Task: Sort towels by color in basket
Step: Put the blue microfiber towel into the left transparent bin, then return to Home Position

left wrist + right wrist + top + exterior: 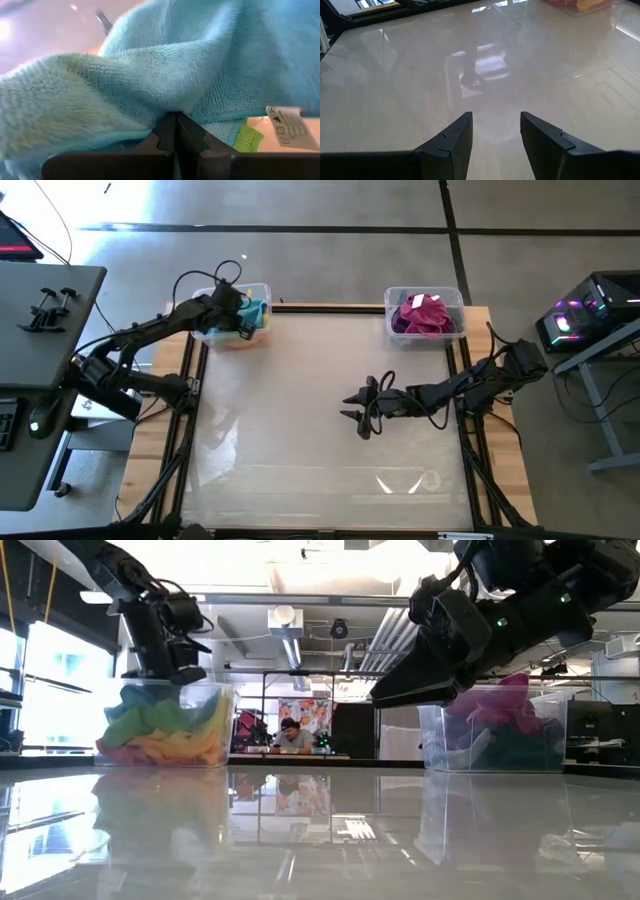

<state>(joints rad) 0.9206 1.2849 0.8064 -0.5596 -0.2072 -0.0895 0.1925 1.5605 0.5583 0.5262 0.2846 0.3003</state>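
Note:
My left gripper is over the clear left basket at the table's far left, shut on the teal towel. In the low view that basket holds teal, lime green, yellow and orange towels, piled on each other. The right basket at the far right holds magenta and other dark towels. My right gripper hangs open above bare table, right of the middle, touching nothing. My left gripper pinches a fold of the teal towel between its two fingertips, coming from above and pointing down into the left basket. The cloth bunches around the fingers and hides how many layers are caught. Its label hangs beside them.
A lime green towel lies under the teal one. The glossy table has a wooden frame and dark rails along its sides. Far behind the table a person sits at a desk. A side table stands left.

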